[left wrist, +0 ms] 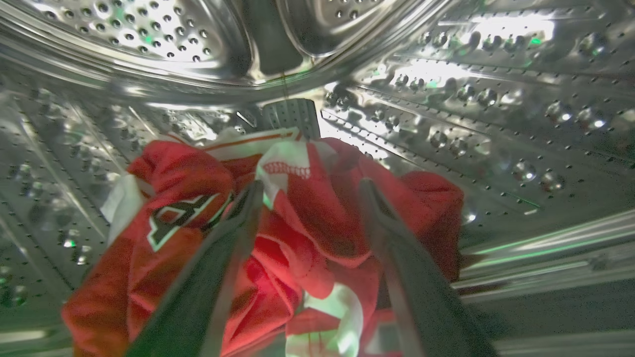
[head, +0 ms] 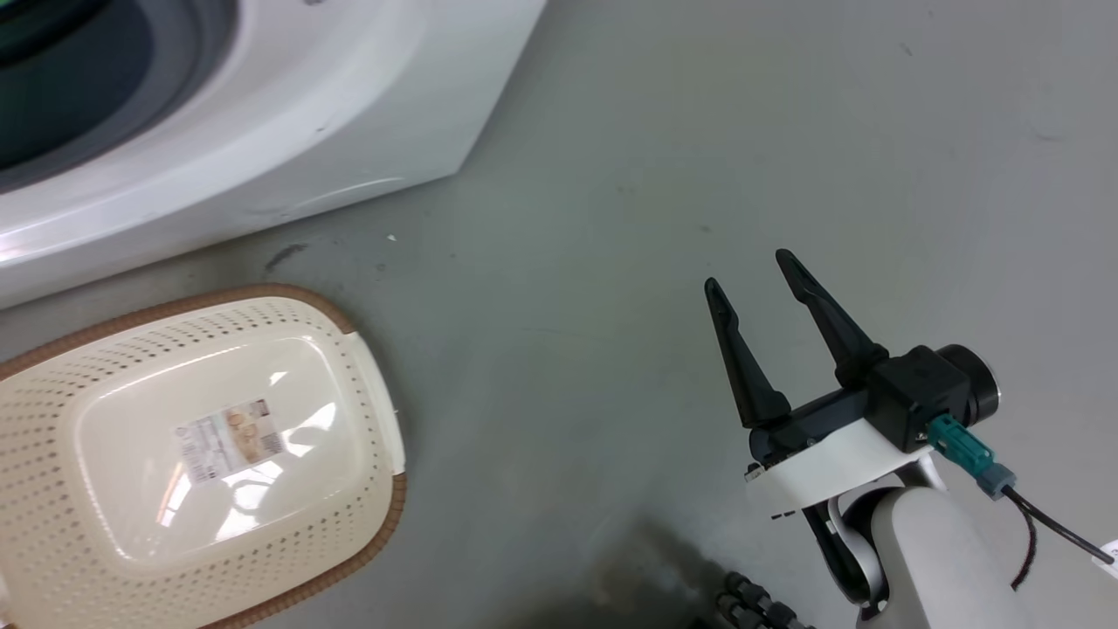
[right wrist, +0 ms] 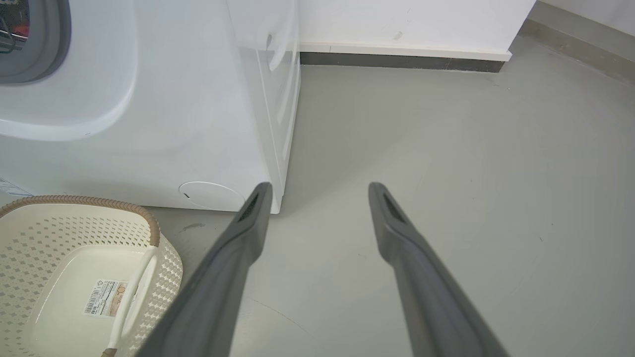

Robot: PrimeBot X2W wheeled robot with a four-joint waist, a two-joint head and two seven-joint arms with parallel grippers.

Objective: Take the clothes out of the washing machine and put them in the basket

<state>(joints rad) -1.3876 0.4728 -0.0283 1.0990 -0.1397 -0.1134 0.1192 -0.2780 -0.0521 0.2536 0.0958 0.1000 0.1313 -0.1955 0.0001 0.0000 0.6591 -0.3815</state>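
Left hand (left wrist: 311, 186): open inside white steel-drummed washing machine (left wrist: 496, 99), straddling crumpled red jersey clothes (left wrist: 307, 233), apparently to grasp them.
Right hand (head: 747, 271): open, spare.

Head camera looks steeply down on basket (head: 52, 437) and washing machine (head: 262, 131) front. Left wrist camera sits close inside the drum (left wrist: 471, 124). Right wrist camera, low, shares both.

The right tool (head: 748, 271) has two long tapering black fingers (head: 742, 358), a black block (head: 917, 393), a white bracket (head: 830, 467) and a pale forearm (head: 935, 559) (teal connector (head: 961, 445), thin black cable (head: 1048, 524)).
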